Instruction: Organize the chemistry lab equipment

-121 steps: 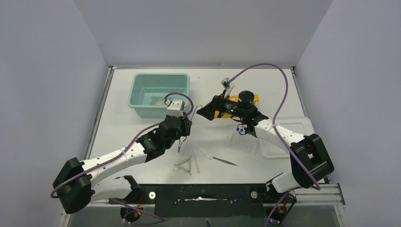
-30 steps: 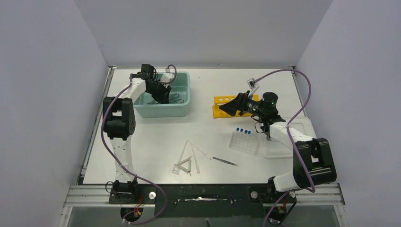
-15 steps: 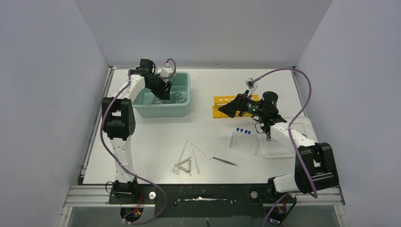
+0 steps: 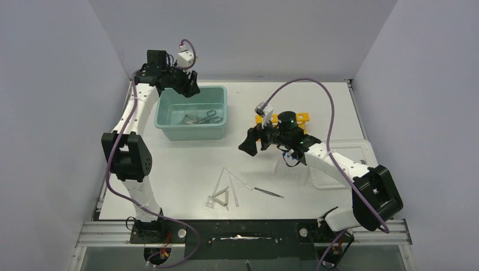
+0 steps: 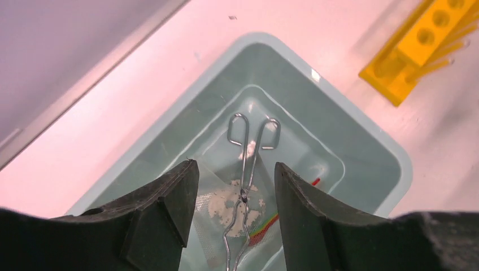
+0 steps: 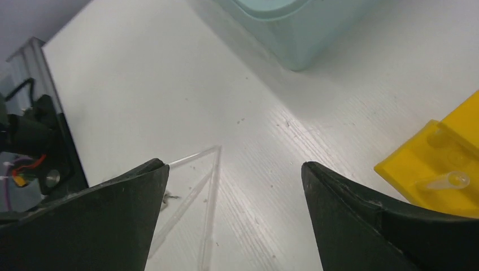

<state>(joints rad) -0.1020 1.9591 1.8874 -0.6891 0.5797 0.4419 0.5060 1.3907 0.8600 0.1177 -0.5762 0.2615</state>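
Metal scissor-like forceps [image 4: 207,117] [image 5: 247,169] lie inside the teal tub [image 4: 167,127] [image 5: 361,127], across a clear bag of white discs [image 5: 229,206]. My left gripper [image 4: 188,88] [image 5: 236,176] hangs open and empty above the tub's back left corner, apart from the forceps. Near the front, clear droppers [image 4: 227,186] [image 6: 210,186] and thin tweezers [image 4: 269,192] lie on the table. My right gripper [image 4: 248,144] [image 6: 234,169] is open wide and empty, above the table between the tub and the droppers.
A yellow rack [image 4: 303,118] [image 6: 452,152] [image 5: 415,48] stands right of the tub, partly behind my right arm. A clear tube tray [image 4: 291,173] and a translucent lid [image 4: 344,161] lie at the right. The back wall is close behind the left gripper.
The left gripper opened, let go of the forceps in the tub and rose up and back. The right arm swung left and nearer, off the yellow rack.
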